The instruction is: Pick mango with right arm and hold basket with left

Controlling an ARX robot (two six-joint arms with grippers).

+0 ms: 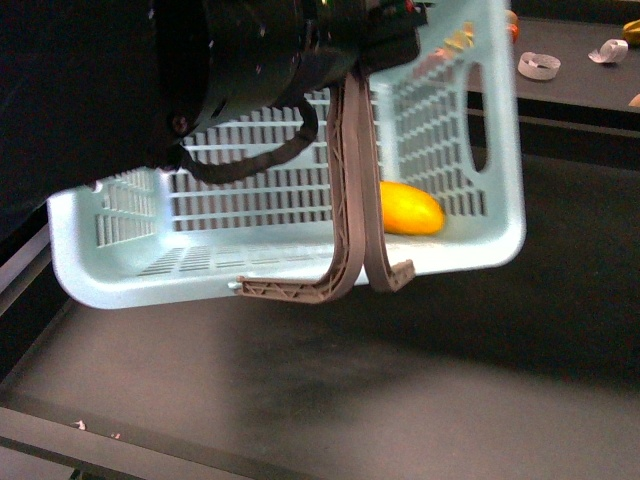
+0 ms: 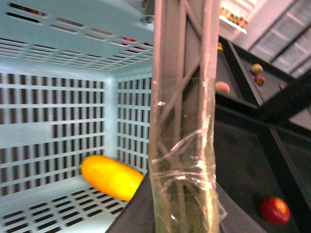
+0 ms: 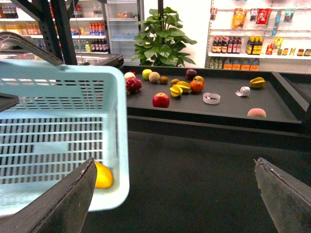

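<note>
The pale blue basket (image 1: 470, 150) hangs tilted above the dark table. Its two grey-brown handles (image 1: 355, 200) are drawn together. My left arm (image 1: 230, 60) fills the upper left of the front view, and the left gripper (image 2: 182, 213) is shut on the tape-wrapped handles (image 2: 182, 121). The yellow-orange mango (image 1: 410, 208) lies inside the basket at its lower right corner, and it also shows in the left wrist view as the mango (image 2: 112, 175). My right gripper (image 3: 177, 194) stands wide open and empty beside the basket (image 3: 63, 97), with the mango (image 3: 103, 175) just past its finger (image 3: 73, 199).
A raised dark shelf (image 3: 228, 109) behind holds several fruits, among them a red apple (image 3: 161, 100) and an orange (image 3: 196, 86), plus a tape roll (image 3: 211, 98). Another red apple (image 2: 274, 209) lies on the dark surface. A plant (image 3: 163, 34) and store shelves stand beyond.
</note>
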